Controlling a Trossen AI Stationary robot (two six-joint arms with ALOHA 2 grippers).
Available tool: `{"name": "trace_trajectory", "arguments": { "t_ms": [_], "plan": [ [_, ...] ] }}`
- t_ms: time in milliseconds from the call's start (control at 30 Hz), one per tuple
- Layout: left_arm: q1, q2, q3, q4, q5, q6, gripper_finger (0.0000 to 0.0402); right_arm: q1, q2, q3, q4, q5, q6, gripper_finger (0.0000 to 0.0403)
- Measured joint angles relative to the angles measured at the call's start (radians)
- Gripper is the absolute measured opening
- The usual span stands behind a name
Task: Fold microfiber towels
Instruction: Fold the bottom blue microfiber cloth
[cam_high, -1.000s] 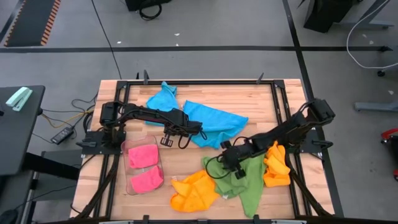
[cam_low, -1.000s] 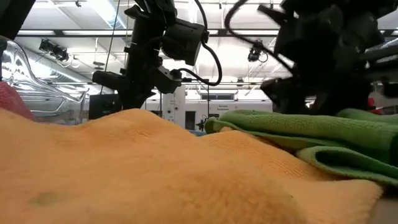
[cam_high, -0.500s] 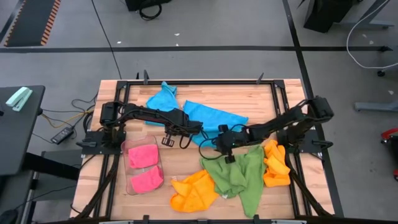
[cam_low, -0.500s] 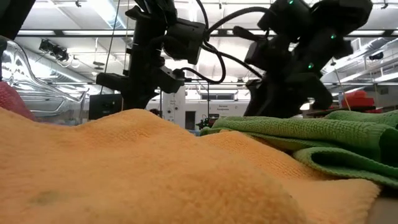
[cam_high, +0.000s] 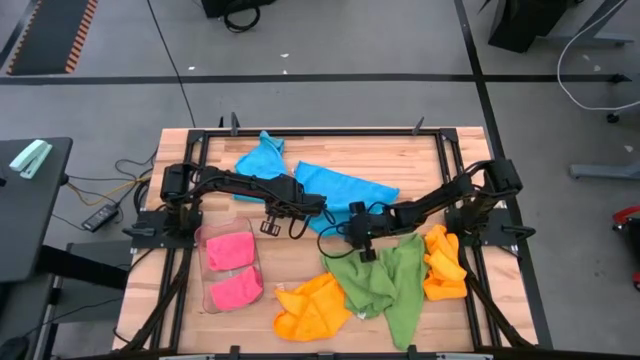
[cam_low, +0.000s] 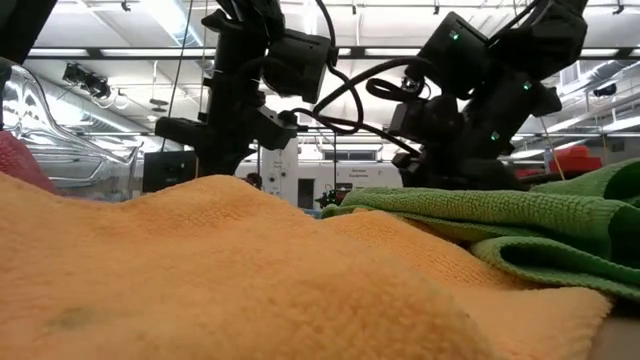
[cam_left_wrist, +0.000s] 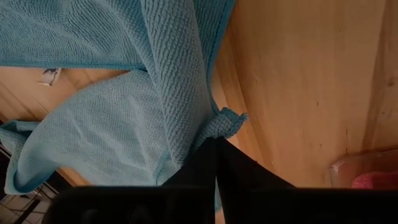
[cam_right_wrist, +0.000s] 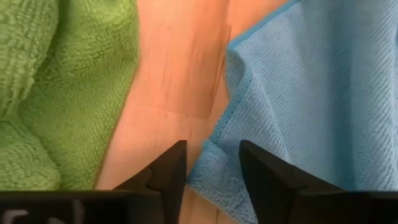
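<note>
A: Status of the left claw (cam_left_wrist: 216, 163)?

B: Fingers pressed together, pinching a bunched edge of the sky blue towel (cam_high: 345, 195) near the middle of the desk (cam_high: 400, 160). The cloth runs away from the pinch in a rolled fold, its hem just beside bare wood.

A: And the right claw (cam_right_wrist: 213, 163)?

B: Fingers apart, nothing between them, hovering over a corner of the same blue towel. In the high view it sits at (cam_high: 358, 232), close beside the left claw (cam_high: 322, 212).

A: What borders that corner?

B: A narrow strip of bare wood separates the blue hem from the green towel (cam_right_wrist: 68, 93). The green towel (cam_high: 385, 285) spreads toward the front edge of the desk, overlapping one orange towel (cam_high: 312, 308); a second orange towel (cam_high: 444, 265) lies bunched at the right rail.

A: Other towels?

B: Two pink towels (cam_high: 233, 270) lie in the clear tray (cam_high: 205, 300) at front left. A crumpled blue towel (cam_high: 260, 155) lies at the rear.

A: Open room?

B: Bare wood shows at the rear right, behind the right arm, and between tray and orange towel
</note>
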Motion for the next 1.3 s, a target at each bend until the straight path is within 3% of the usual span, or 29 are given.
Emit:
{"name": "trace_trajectory", "arguments": {
  "t_ms": [200,433,633,800,1033,1300],
  "plan": [
    [0.000,0.000,0.000,0.000,0.004,0.000,0.0015,-0.001,-0.003,0.000,-0.012,0.001,0.019,0.0086],
    [-0.001,0.000,0.000,0.038,0.060,-0.001,0.0013,0.001,-0.015,0.000,-0.019,0.000,0.058,0.0048],
    [-0.002,0.000,0.000,0.090,0.060,-0.006,0.0022,0.003,-0.049,-0.001,-0.047,-0.001,0.129,0.0045],
    [-0.009,0.000,0.000,0.120,0.061,-0.027,0.0006,0.036,-0.162,-0.001,-0.165,-0.001,0.232,0.0044],
    [-0.045,0.001,0.024,0.012,0.050,0.084,0.0017,0.098,-0.325,-0.001,-0.251,-0.004,0.268,0.0044],
    [-0.054,0.000,0.112,-0.087,0.255,0.070,0.0009,0.176,-0.404,-0.001,-0.276,-0.096,0.278,0.0044]
  ]
}}
